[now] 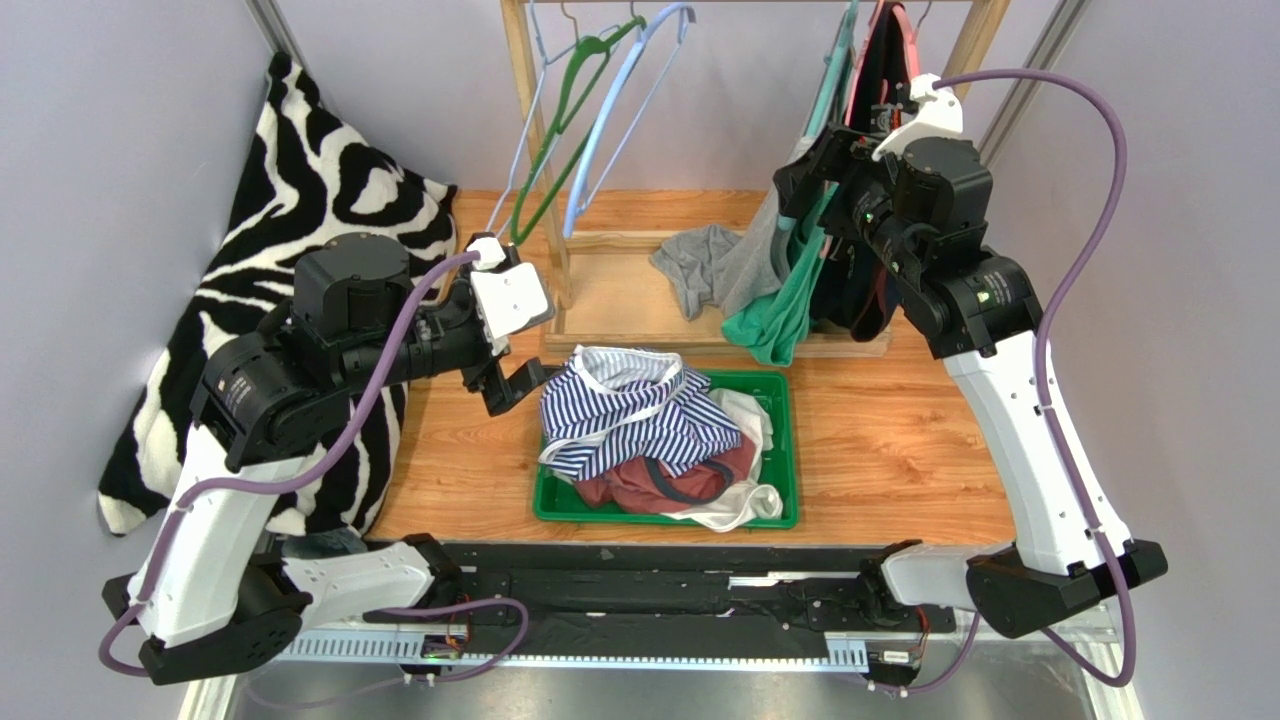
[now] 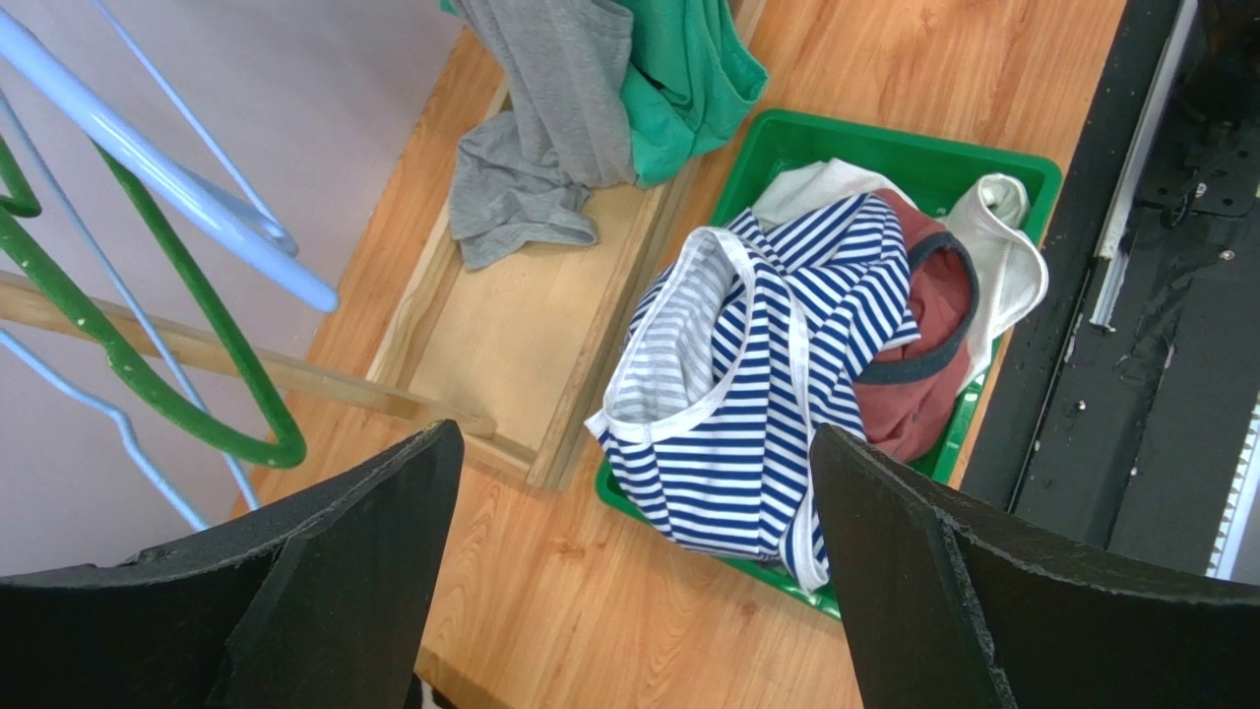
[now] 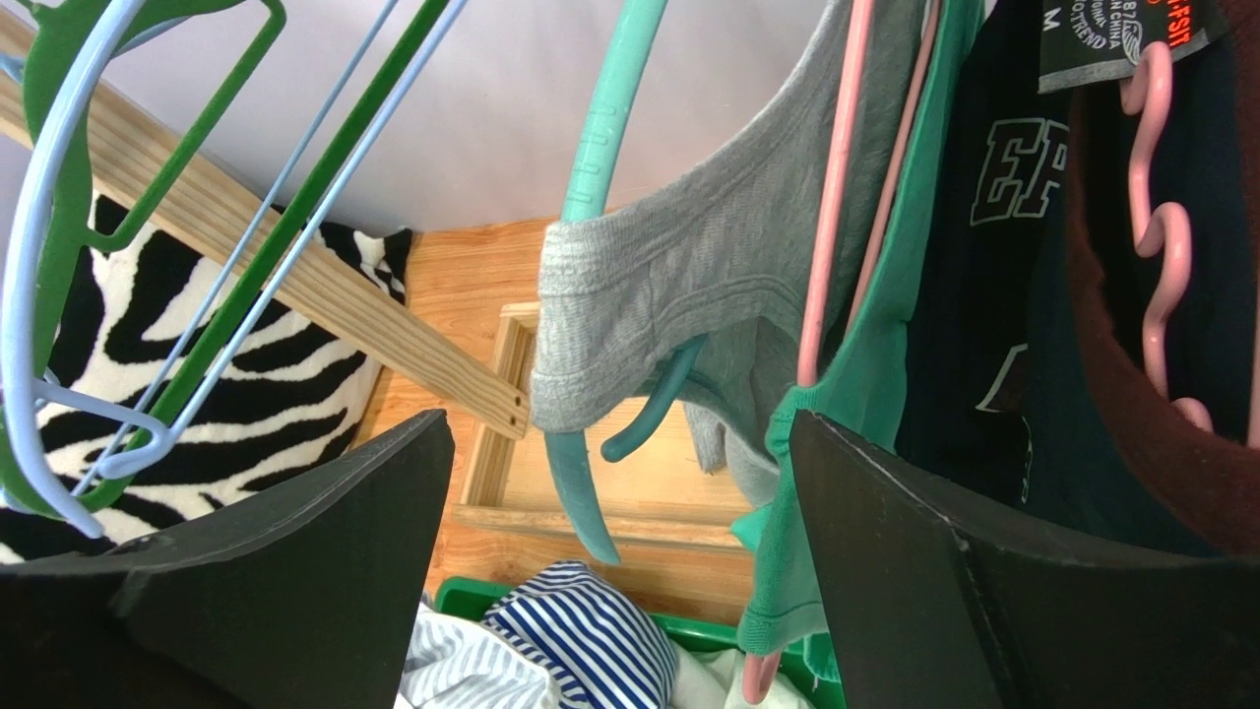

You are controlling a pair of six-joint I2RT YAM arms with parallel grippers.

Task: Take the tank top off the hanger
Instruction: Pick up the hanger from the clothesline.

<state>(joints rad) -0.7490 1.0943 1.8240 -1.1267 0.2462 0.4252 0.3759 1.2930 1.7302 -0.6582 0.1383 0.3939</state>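
A grey tank top (image 3: 710, 281) hangs on a teal hanger (image 3: 607, 133) on the wooden rack, and its hem lies on the rack base (image 1: 706, 270). Beside it a green tank top (image 3: 851, 443) hangs on a pink hanger (image 3: 828, 177). My right gripper (image 1: 809, 173) is open and empty, raised next to these hanging tops; in the right wrist view (image 3: 618, 421) the teal hanger's end shows between the jaws. My left gripper (image 1: 511, 383) is open and empty above the table, left of the green tray; the left wrist view (image 2: 633, 436) shows nothing held.
A green tray (image 1: 778, 393) holds a blue-striped top (image 1: 631, 413), a rust one and a white one. Empty green (image 1: 564, 113) and blue (image 1: 631, 90) hangers hang at the rack's left. Dark garments (image 3: 1006, 222) hang at the right. A zebra cloth (image 1: 323, 165) drapes at the left.
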